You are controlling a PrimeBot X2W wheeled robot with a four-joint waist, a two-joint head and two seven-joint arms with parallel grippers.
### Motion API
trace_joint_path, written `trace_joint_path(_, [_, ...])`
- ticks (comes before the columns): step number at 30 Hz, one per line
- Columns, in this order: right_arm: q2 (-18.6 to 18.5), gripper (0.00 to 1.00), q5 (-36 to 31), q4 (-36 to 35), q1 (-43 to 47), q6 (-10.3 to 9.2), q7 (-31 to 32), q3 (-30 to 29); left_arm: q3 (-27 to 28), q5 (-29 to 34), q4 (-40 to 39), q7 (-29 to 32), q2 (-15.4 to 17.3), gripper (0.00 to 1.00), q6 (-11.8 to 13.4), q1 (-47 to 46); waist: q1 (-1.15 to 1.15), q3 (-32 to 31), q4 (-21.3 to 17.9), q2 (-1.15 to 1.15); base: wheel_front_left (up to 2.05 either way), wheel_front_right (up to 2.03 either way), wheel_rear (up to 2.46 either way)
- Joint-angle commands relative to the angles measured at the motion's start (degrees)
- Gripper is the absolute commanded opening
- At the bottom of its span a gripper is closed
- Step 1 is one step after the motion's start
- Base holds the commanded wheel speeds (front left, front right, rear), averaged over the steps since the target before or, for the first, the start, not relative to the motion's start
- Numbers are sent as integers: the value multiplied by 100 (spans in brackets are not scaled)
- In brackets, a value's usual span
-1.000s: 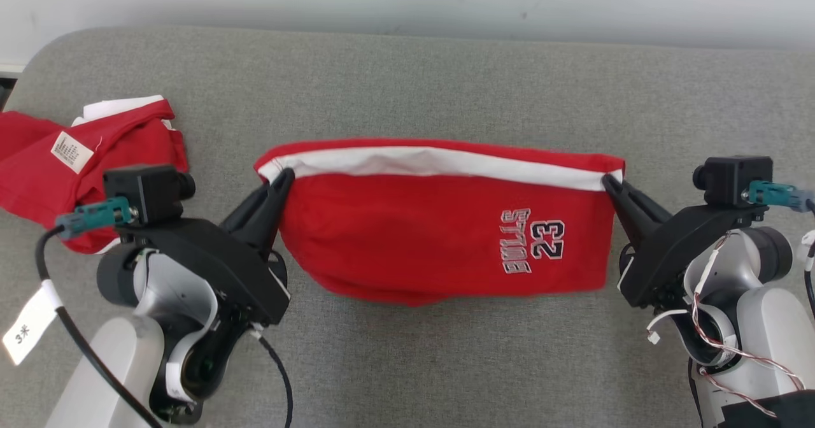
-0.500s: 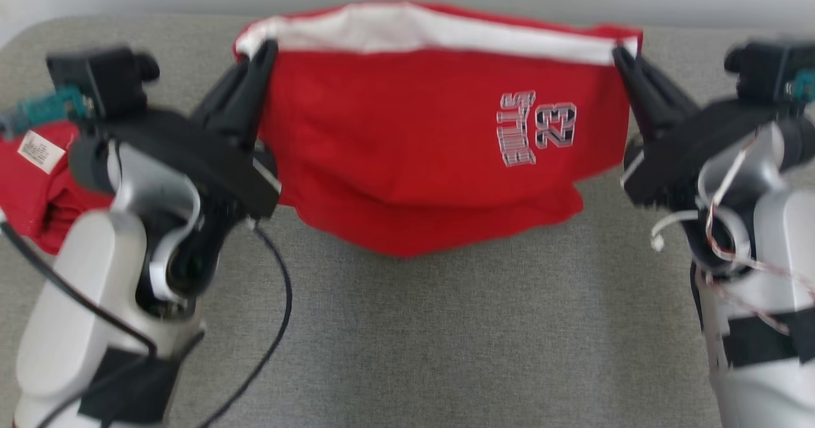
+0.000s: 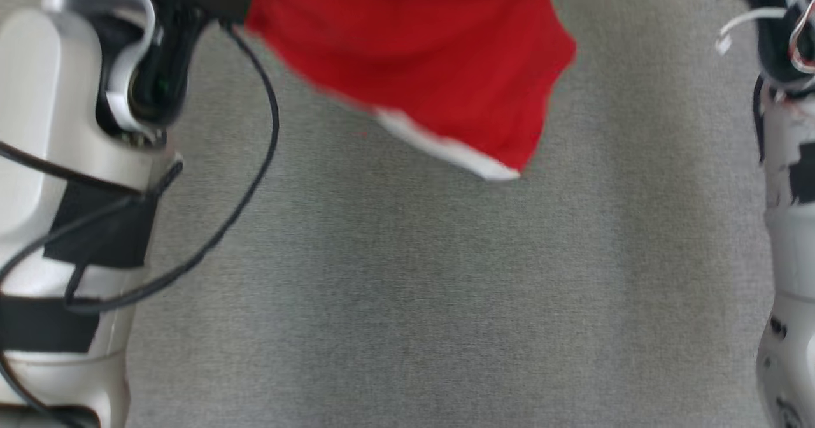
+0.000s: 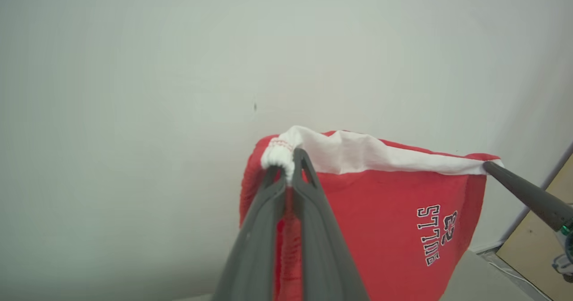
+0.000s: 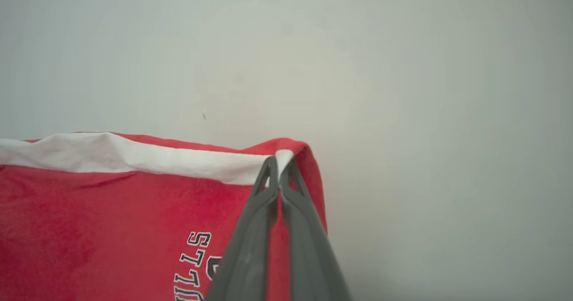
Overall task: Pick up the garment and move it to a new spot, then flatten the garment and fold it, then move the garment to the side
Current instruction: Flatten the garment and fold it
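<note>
Left gripper (image 4: 290,166) and right gripper (image 5: 278,164) each clamp a waistband (image 4: 380,155) end of the red Bulls shorts (image 4: 380,229). They hang above the grey surface (image 3: 407,300).

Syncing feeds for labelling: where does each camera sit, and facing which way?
Head view: on the head, looking down at the grey surface; left forearm and right forearm at the edges.
Left wrist view: along the left hand toward the wall; it pinches the garment's corner.
Right wrist view: along the right hand; opposite corner.
Shared: the garment.
</note>
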Motion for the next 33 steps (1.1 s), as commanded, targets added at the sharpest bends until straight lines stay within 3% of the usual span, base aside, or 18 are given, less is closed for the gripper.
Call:
trace_joint_path(1, [-72,0,-85,98,-277,-2,-359,56,-16,183,117,-328,-18,0,-88,-274,-2,213,-206,0,0,0,0])
trace_joint_path(6, [-295,0,-158,272,-770,-2,-1423,382,-38,509,306,-1491,-82,0,-279,-763,-2,204,-241,0,0,0,0])
trace_joint_path(12, [-619,0,-205,230,-634,-2,-1812,775,-210,516,444,-2057,-83,0,-485,-556,-2,284,-186,0,0,0,0])
trace_joint_path(22, [-946,0,116,-198,555,-3,-1239,1058,-486,353,908,-2117,-27,0,-586,193,-2,326,-10,0,0,0,0])
trace_joint_path(33, [-910,0,458,-1770,2517,-3,21,820,-696,217,416,-2058,427,0,-591,1741,-2,-154,4,0,0,0,0])
